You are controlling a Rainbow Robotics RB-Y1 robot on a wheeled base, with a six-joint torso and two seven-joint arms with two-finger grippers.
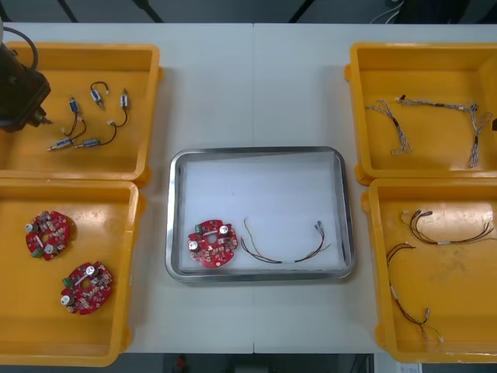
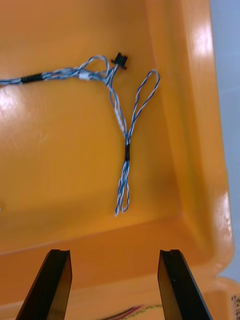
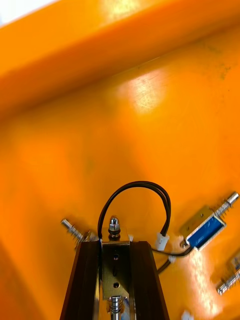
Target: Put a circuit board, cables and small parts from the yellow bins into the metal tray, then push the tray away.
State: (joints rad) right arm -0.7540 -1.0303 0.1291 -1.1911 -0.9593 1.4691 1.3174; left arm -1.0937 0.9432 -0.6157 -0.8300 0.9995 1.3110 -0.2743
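My left gripper (image 3: 115,245) is shut on a small metal part (image 3: 115,267) whose black cable (image 3: 136,186) loops out beyond the fingertips. In the front view the left gripper (image 1: 37,118) is over the left end of the back left yellow bin (image 1: 147,70). My right gripper (image 2: 114,255) stands open above a twisted blue and white cable (image 2: 125,135) on the floor of an orange-looking bin (image 2: 192,125), with nothing between its fingers. The metal tray (image 1: 256,151) holds a round red circuit board (image 1: 212,243) and a thin cable (image 1: 264,257).
Several more small metal parts (image 1: 97,95) lie in the back left bin. Two circuit boards (image 1: 50,235) are in the front left bin (image 1: 132,233). Blue and white cables (image 1: 435,105) fill the back right bin; dark red cables (image 1: 450,233) lie in the front right one.
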